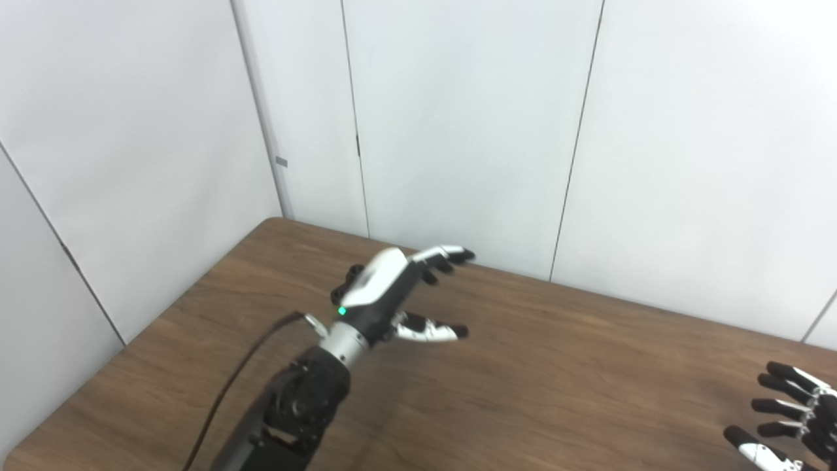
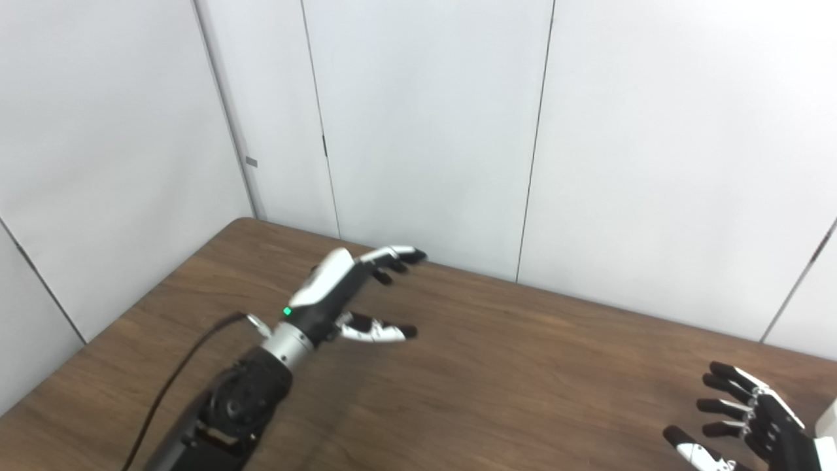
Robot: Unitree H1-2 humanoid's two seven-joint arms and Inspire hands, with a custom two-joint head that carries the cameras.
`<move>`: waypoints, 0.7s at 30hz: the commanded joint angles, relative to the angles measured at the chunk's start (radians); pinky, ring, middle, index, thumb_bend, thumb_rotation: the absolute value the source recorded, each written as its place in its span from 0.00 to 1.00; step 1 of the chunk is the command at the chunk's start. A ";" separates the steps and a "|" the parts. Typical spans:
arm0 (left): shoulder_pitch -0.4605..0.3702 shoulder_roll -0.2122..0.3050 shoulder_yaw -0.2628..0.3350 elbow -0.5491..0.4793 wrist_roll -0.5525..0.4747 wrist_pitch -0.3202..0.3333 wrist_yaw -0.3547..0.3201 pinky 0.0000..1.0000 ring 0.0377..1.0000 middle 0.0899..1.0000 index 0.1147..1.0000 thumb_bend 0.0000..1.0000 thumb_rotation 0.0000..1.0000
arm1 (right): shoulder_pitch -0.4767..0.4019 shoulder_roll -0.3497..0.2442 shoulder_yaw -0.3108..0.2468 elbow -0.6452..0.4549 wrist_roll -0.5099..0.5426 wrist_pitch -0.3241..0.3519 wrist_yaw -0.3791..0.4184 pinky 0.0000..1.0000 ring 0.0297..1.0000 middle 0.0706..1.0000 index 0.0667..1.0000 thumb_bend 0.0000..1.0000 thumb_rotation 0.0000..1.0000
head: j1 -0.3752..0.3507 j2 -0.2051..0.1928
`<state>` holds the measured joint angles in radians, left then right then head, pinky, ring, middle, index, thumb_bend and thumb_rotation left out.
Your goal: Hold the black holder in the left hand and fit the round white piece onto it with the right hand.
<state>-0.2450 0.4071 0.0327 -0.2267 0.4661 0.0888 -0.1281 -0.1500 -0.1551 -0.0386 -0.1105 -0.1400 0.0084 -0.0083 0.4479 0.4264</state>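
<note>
The right hand is mostly cut off at the 4 o'clock corner of the frame, so you only get its dark fingers fanned out and a black-tipped thumb poking up from the bottom edge. It looks spread open with nothing in it. There's a small dark lump just behind the left hand around its knuckles; that's a separate black object, partly hidden, but I can't tell if it's the black holder. No round white piece shows clearly in either view either, so I can't say where the holder and the white piece are or how they look. The left hand sits over the brown wood table toward 9 o'clock of centre, fingers stretched forward, thumb splayed below, empty. A black cable trails off its forearm toward 7 o'clock.
</note>
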 commanded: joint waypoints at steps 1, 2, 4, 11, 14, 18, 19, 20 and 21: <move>-0.048 0.041 0.027 -0.044 0.012 0.016 0.005 0.71 0.81 0.81 0.80 0.75 0.02 | -0.022 -0.010 -0.006 -0.047 0.000 -0.007 0.001 0.51 0.63 0.72 0.73 0.50 0.00 | 0.001 -0.001; -0.053 0.055 0.034 -0.041 0.019 0.018 0.005 0.73 0.82 0.81 0.80 0.74 0.02 | -0.022 -0.011 -0.006 -0.049 0.000 -0.004 0.001 0.51 0.63 0.72 0.73 0.50 0.00 | 0.001 -0.001; -0.062 0.083 0.043 -0.032 0.036 0.019 0.006 0.74 0.83 0.82 0.80 0.73 0.04 | -0.020 -0.012 -0.007 -0.053 0.002 -0.002 0.002 0.51 0.64 0.73 0.73 0.50 0.00 | 0.001 0.000; -0.090 0.157 0.069 0.023 0.114 0.040 0.032 0.70 0.83 0.82 0.76 0.74 0.11 | -0.019 -0.014 -0.005 -0.062 -0.002 0.004 0.002 0.51 0.63 0.73 0.73 0.50 0.00 | 0.002 0.004; -0.100 0.164 0.080 0.040 0.162 0.087 0.046 0.70 0.84 0.83 0.75 0.76 0.20 | -0.016 -0.016 -0.006 -0.061 -0.002 -0.001 0.002 0.51 0.64 0.73 0.73 0.49 0.00 | 0.001 0.005; -0.109 0.172 0.087 0.050 0.215 0.148 0.046 0.73 0.87 0.86 0.76 0.79 0.23 | -0.015 -0.018 -0.007 -0.070 -0.004 0.009 0.002 0.51 0.63 0.73 0.73 0.49 0.00 | 0.004 0.010; -0.109 0.180 0.084 0.054 0.239 0.168 0.039 0.77 0.91 0.89 0.77 0.81 0.25 | -0.013 -0.018 -0.007 -0.074 -0.005 0.013 0.002 0.51 0.63 0.72 0.72 0.49 0.00 | 0.003 0.011; -0.109 0.185 0.081 0.056 0.255 0.182 0.034 0.82 0.95 0.92 0.80 0.83 0.28 | -0.012 -0.019 -0.007 -0.077 -0.006 0.016 0.002 0.51 0.63 0.72 0.72 0.50 0.00 | 0.003 0.011; -0.109 0.195 0.075 0.058 0.280 0.204 0.022 0.86 0.98 0.95 0.81 0.85 0.30 | -0.011 -0.021 -0.007 -0.079 -0.008 0.015 0.003 0.51 0.63 0.72 0.72 0.50 0.00 | 0.004 0.013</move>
<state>-0.3067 0.5522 0.1019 -0.1608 0.7056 0.2688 -0.1175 -0.1414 -0.1616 -0.0390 -0.1466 -0.1436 0.0377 -0.0073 0.4525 0.4387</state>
